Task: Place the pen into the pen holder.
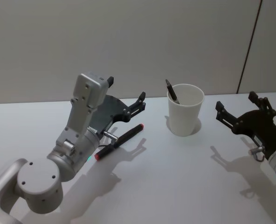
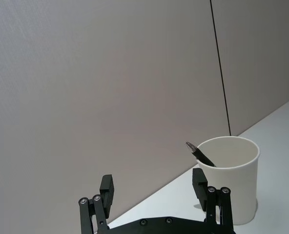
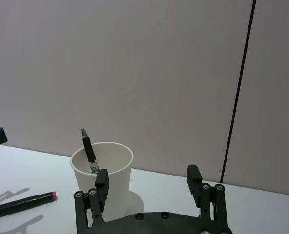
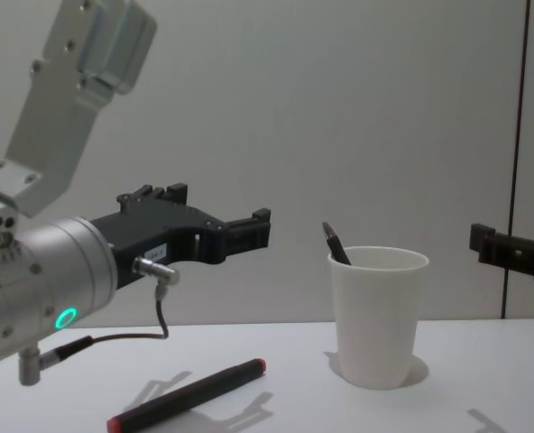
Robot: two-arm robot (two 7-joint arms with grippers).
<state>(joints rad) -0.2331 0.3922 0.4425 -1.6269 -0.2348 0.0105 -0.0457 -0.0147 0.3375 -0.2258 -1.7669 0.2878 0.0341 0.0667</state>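
The pen holder is a white paper cup standing upright at the table's middle back. A dark pen leans inside it, its tip above the rim. A second pen, black with red ends, lies flat on the table to the cup's left. My left gripper hovers open and empty above that lying pen, pointing toward the cup. My right gripper is open and empty to the right of the cup, a short gap away.
The white table ends at a plain grey wall behind the cup. A dark vertical seam runs down the wall at the right. Bare tabletop lies in front of the cup and between the two arms.
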